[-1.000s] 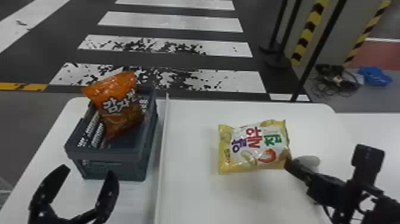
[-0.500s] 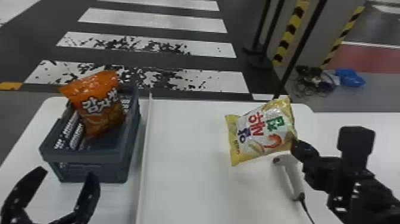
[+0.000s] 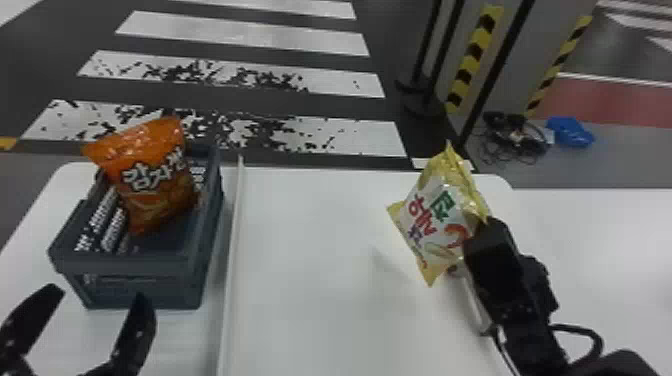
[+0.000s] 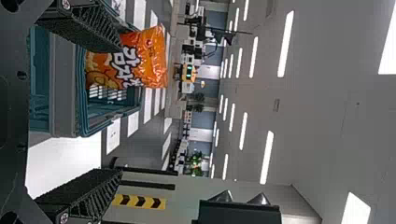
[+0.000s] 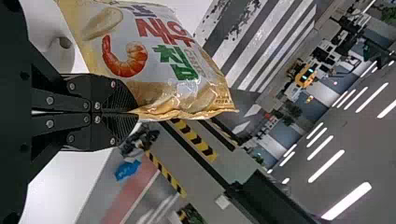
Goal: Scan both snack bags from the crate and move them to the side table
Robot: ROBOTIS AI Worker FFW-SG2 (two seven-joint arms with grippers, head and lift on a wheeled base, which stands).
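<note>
In the head view my right gripper (image 3: 480,231) is shut on the edge of the yellow snack bag (image 3: 435,220), which hangs tilted above the table. The right wrist view has the gripper (image 5: 135,113) pinching the seam of the yellow bag (image 5: 163,60). The orange snack bag (image 3: 150,180) leans upright in the grey crate (image 3: 130,262). Standing open at the crate's near side is my left gripper (image 3: 97,325). In the left wrist view the orange bag (image 4: 140,58) is beyond the left gripper (image 4: 120,109), with nothing between its fingers. A white scanner (image 3: 475,295) lies partly behind the right gripper.
A raised white strip (image 3: 232,260) runs along the white table (image 3: 310,280), between crate and yellow bag. On the right another white table surface (image 3: 610,250) adjoins. Black posts and a striped pillar (image 3: 470,60) stand beyond the tables.
The yellow bag has gone from lying on the table to hanging raised and turned in my right gripper. The head view has shifted rightward; the orange bag stays in the crate.
</note>
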